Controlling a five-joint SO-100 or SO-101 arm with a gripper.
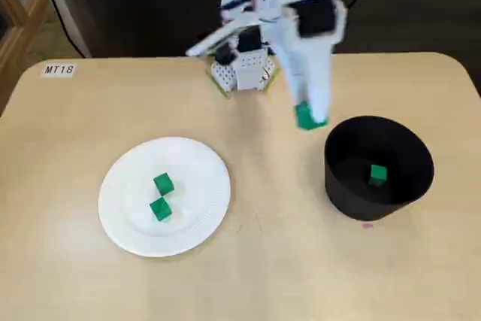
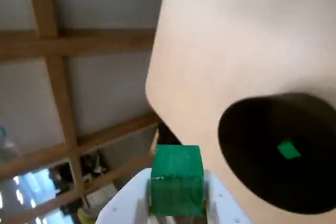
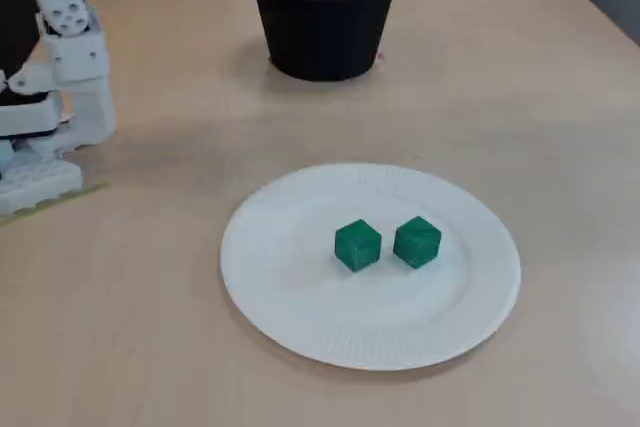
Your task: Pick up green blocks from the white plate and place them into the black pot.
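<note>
Green cube, the held block, sits pinched between the white jaws of the gripper. The wrist view shows a jaw pressed against each side of it and its top face clear. In a fixed view from above, the gripper hangs over bare table, just left of the black pot and a little farther back than its rim; arm and cube are motion-blurred there. The cube is raised off the table, not over the pot's mouth. The pot stands upright on the right side of the table. One more green cube, the potted block, lies on its floor, and the wrist view also shows it, far to the right. The white plate lies on the left side, well apart from the pot. It carries two green cubes near its middle. In a low fixed view they sit side by side, the left block and the right block, very close together; whether they touch I cannot tell. Both rest flat, each turned at a slight angle. The arm's white base stands at the far edge of the table, between plate and pot. A small label reading MT18 is stuck at the far left corner.
</note>
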